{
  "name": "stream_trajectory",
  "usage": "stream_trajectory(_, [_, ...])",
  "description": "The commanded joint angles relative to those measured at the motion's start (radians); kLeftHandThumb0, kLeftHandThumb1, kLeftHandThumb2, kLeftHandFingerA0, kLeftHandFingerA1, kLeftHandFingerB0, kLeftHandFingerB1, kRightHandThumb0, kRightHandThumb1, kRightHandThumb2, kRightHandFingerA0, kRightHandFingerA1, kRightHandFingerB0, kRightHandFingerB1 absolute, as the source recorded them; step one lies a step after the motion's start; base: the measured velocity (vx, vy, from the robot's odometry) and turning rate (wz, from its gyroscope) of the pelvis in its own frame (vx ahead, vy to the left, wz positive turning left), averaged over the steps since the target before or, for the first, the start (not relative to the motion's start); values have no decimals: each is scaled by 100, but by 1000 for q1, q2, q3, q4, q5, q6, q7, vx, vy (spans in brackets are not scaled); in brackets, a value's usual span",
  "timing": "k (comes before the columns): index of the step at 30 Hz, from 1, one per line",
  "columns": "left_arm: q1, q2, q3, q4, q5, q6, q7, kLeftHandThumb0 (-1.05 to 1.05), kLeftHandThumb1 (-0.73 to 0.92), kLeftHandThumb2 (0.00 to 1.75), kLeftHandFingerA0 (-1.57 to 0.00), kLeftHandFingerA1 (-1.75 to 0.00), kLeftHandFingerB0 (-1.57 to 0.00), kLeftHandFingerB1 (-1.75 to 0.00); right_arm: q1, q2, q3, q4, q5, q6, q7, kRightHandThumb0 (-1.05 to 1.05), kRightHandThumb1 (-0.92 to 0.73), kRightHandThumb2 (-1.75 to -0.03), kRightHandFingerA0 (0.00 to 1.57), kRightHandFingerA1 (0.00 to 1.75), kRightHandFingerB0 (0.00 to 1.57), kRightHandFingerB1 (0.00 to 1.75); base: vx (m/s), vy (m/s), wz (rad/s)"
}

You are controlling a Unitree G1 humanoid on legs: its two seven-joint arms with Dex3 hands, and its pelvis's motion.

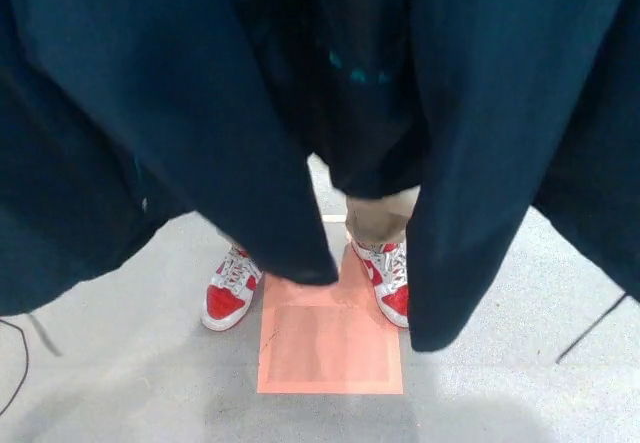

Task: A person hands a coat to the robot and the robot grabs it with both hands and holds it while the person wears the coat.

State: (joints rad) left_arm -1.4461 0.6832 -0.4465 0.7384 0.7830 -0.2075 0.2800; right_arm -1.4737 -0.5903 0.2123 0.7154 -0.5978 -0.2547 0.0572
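Observation:
A dark navy coat (200,93) fills the upper two thirds of the head view, hanging open with its inner lining and a small teal label (358,73) facing me. Its front panels and sleeves droop down left and right. Below the hem I see a person's beige trouser leg (383,216) and red and white sneakers (232,291), toes pointing toward me. Neither of my hands shows in this frame; the coat's top edge lies above the picture.
An orange square marker (330,343) lies on the grey floor between the person's sneakers. Thin black cables lie at the left edge (15,363) and at the right edge (590,328).

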Motion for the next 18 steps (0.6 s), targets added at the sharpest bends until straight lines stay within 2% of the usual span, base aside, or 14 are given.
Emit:
stream_trajectory(1, [-421, 78, 28, 245, 142, -17, 500, -39, 80, 65, -95, -175, -74, -163, -493, -134, -54, 198, -113, -23, -467, -36, -81, -64, 98, 175, 72, 160, 0, 0, 0])
stream_trajectory(4, [-462, 74, 21, 278, 135, -38, 505, -40, 80, 65, -95, -175, -72, -163, -544, -137, -42, 236, -114, -51, -475, -36, -81, -64, 97, 175, 71, 163, 0, 0, 0])
stream_trajectory(5, [-486, 70, 26, 291, 123, -53, 489, -43, 85, 66, -95, -175, -69, -166, -578, -140, -29, 259, -128, -53, -490, -39, -81, -65, 96, 175, 73, 167, 0, 0, 0])
stream_trajectory(6, [-513, 65, 29, 311, 113, -68, 492, -40, 82, 65, -97, -175, -69, -159, -613, -141, -15, 282, -140, -46, -493, -42, -83, -65, 97, 175, 71, 171, 0, 0, 0])
stream_trajectory(9, [-567, 60, 21, 350, 113, -78, 498, -39, 83, 65, -95, -175, -65, -159, -676, -138, 8, 327, -151, -32, -486, -42, -82, -65, 97, 175, 71, 170, 0, 0, 0])
stream_trajectory(10, [-589, 63, 14, 360, 118, -78, 484, -37, 77, 63, -94, -175, -77, -119, -701, -138, 18, 341, -159, -28, -476, -42, -81, -65, 98, 175, 71, 168, 0, 0, 0])
stream_trajectory(11, [-616, 67, 6, 374, 123, -79, 469, -37, 77, 63, -94, -175, -77, -119, -730, -138, 32, 360, -168, -26, -466, -42, -81, -65, 98, 175, 71, 168, 0, 0, 0])
stream_trajectory(12, [-649, 68, 1, 397, 122, -93, 465, -38, 80, 64, -95, -175, -69, -149, -765, -132, 43, 383, -172, -9, -455, -44, -82, -65, 96, 175, 71, 168, 0, 0, 0])
stream_trajectory(13, [-661, 68, -1, 408, 121, -99, 466, -38, 80, 64, -95, -175, -69, -149, -780, -130, 48, 394, -173, -4, -453, -44, -82, -65, 96, 175, 71, 168, 0, 0, 0])
stream_trajectory(14, [-691, 65, -1, 424, 116, -92, 446, -40, 82, 65, -96, -175, -68, -163, -810, -126, 58, 411, -179, 10, -448, -46, -82, -66, 97, 175, 72, 168, 0, 0, 0])
stream_trajectory(18, [-756, 60, -24, 464, 133, -65, 445, -43, 81, 65, -95, -175, -66, -163, -872, -122, 88, 456, -191, 11, -467, -46, -80, -65, 100, 175, 75, 168, 0, 0, 0])
